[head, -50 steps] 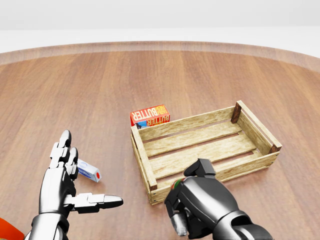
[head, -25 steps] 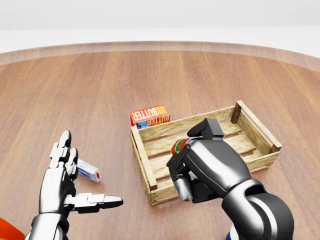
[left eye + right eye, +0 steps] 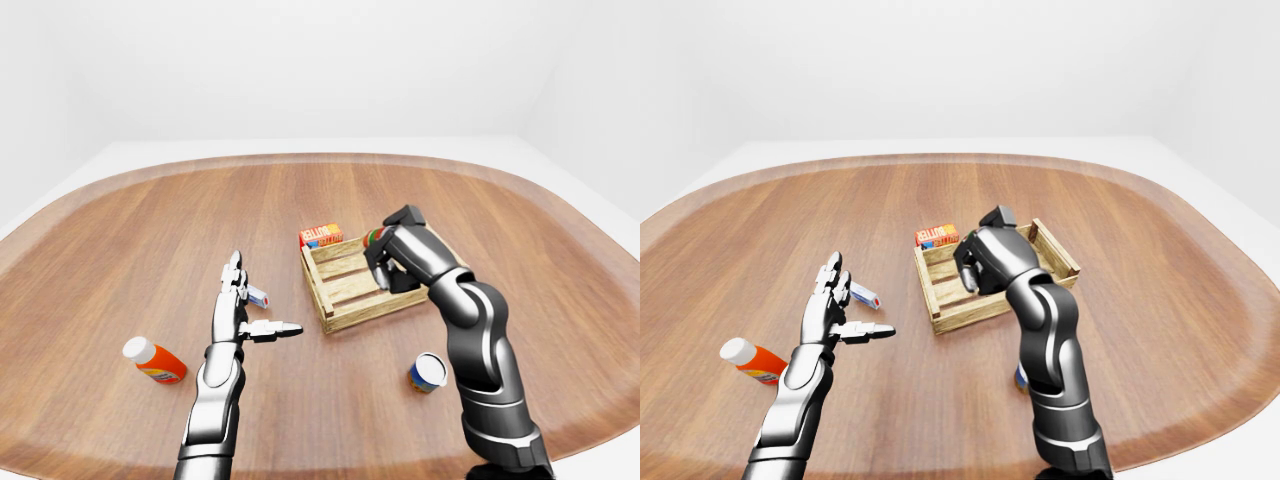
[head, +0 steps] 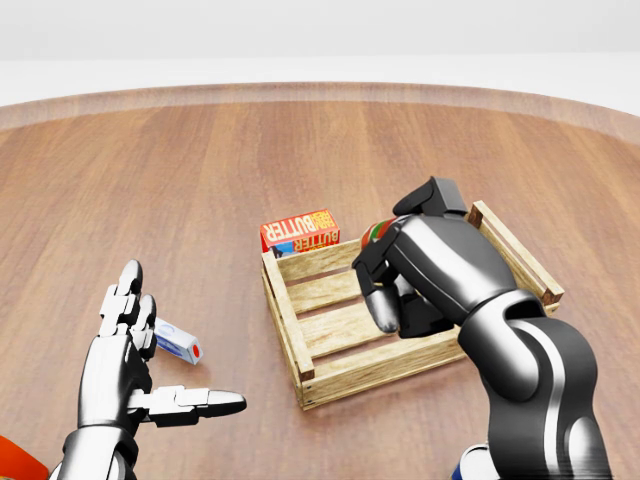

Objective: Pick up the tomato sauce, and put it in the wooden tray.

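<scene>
The tomato sauce, a red can with a green band, sits clamped in the robot's right hand, only a sliver of it showing past the dark fingers. The hand holds it above the wooden tray, over the tray's middle slats, and the can does not appear to touch the wood, though the hand hides its underside.

The tray, a shallow slatted crate with dark corner posts, lies on the round wooden bench slightly right of centre in the head view. A red and orange butter box lies just beyond the tray's far left corner, close against its far wall.

The left hand hovers over the bench well left of the tray, spread wide with nothing in it, two fingers pointing away from the robot and the thumb stretched toward the tray. Just beyond it lies a small white tube with blue and red markings, on its side.

In the left-eye view, an orange bottle with a white cap lies near the bench's near left edge, and a small blue and white cup stands on the near side, just left of the right forearm.
</scene>
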